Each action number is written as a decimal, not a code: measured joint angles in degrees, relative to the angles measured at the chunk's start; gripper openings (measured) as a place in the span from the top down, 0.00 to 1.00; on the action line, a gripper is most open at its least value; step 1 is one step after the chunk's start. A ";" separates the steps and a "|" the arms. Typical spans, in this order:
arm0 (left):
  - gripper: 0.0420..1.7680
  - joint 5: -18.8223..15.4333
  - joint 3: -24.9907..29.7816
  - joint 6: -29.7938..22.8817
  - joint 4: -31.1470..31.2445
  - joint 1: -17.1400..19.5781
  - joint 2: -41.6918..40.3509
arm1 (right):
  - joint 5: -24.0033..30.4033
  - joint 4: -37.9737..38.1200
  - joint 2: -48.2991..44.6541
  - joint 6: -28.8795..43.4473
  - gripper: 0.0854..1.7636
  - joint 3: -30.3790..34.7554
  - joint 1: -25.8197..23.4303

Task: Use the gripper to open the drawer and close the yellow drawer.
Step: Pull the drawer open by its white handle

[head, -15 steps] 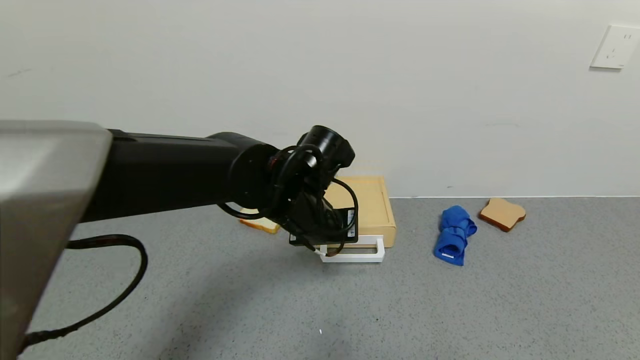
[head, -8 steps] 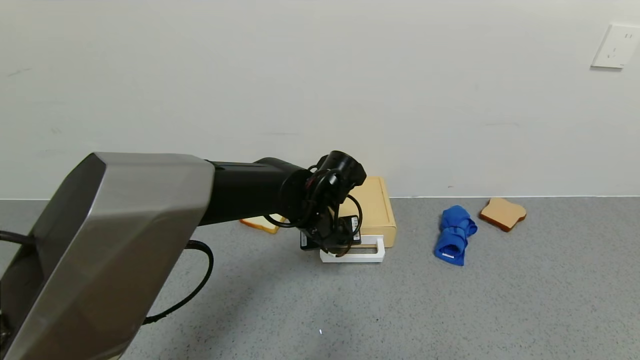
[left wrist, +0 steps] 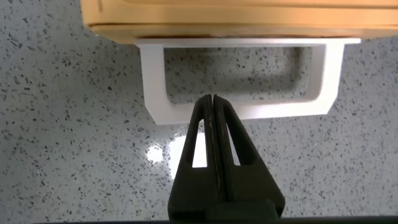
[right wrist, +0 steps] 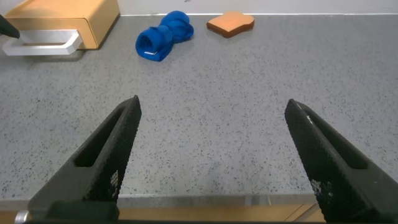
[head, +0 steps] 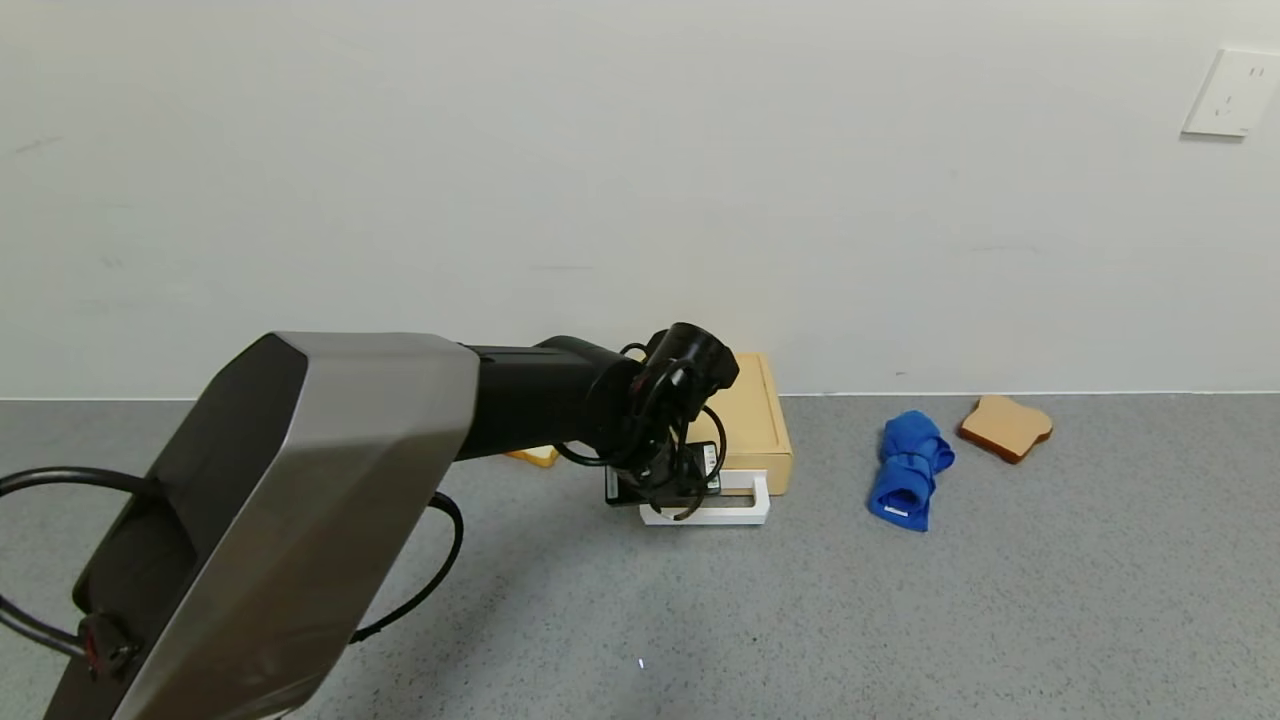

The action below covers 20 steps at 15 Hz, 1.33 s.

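The drawer [head: 752, 420] is a flat pale yellow-tan box against the back wall, with a white loop handle [head: 722, 508] facing me. It looks closed. My left gripper [head: 668, 500] hangs over the handle's left part. In the left wrist view the gripper [left wrist: 212, 99] is shut, its tips just over the handle's front bar [left wrist: 273, 111], with the drawer front [left wrist: 224, 25] beyond. My right gripper [right wrist: 211, 118] is open and empty, low over the near table, not seen in the head view. The drawer [right wrist: 68, 18] shows far off in its view.
A rolled blue cloth [head: 908, 468] lies right of the drawer, with a brown bread slice [head: 1005, 427] beyond it. Another bread slice [head: 535, 456] lies left of the drawer, mostly behind my left arm. The grey speckled table [head: 900, 620] meets the wall behind.
My left arm has reached farther forward and lower, bringing the gripper down close to the white handle. The drawer, cloth and bread have not moved.
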 joint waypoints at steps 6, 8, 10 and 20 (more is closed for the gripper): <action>0.96 0.11 -1.19 0.24 -0.99 0.46 1.99 | 0.00 0.02 0.00 -0.02 0.04 0.00 0.00; 0.96 0.06 -1.33 0.35 -1.90 0.35 2.40 | 0.00 0.05 0.00 -0.02 0.04 0.00 0.00; 0.96 0.04 -1.35 0.40 -2.06 0.40 2.79 | 0.00 0.05 0.00 0.00 0.04 0.00 0.00; 0.96 -1.90 -1.35 0.52 -0.49 0.13 3.95 | 0.00 0.00 0.00 0.00 0.04 0.00 0.00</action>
